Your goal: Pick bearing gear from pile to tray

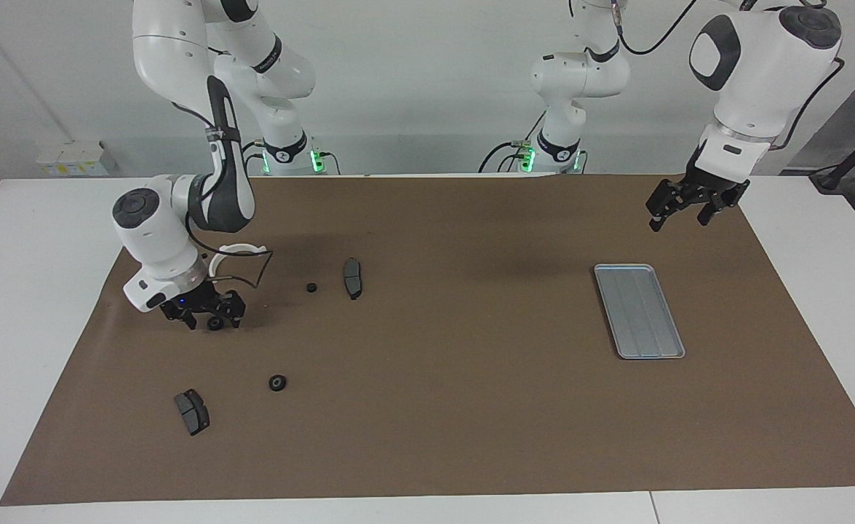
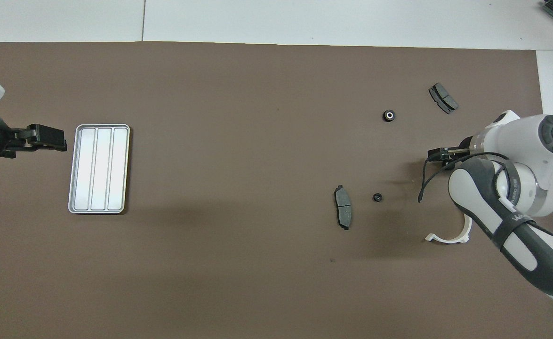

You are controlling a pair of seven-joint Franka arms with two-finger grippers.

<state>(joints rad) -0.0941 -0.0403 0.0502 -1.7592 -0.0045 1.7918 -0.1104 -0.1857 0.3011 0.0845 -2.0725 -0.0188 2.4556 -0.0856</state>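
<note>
Between right end effector (image 1: 212,317) fingertips on mat, black ring (image 1: 215,322), unlifted

mat (image 1: 434,407): plain brown
table (image 1: 34,291): white
tray (image 1: 639,311): silver-grey, faint lengthwise ribs
rings (image 1: 276,383): black; in the overhead view two show a pale centre
brake pads (image 1: 192,412): dark grey
curved bracket (image 2: 450,237): white
arms (image 1: 180,44): white shells with dark grey bands
left gripper (image 1: 689,207): black
right gripper (image 1: 207,314): black
bases (image 1: 289,160): green lights
</note>
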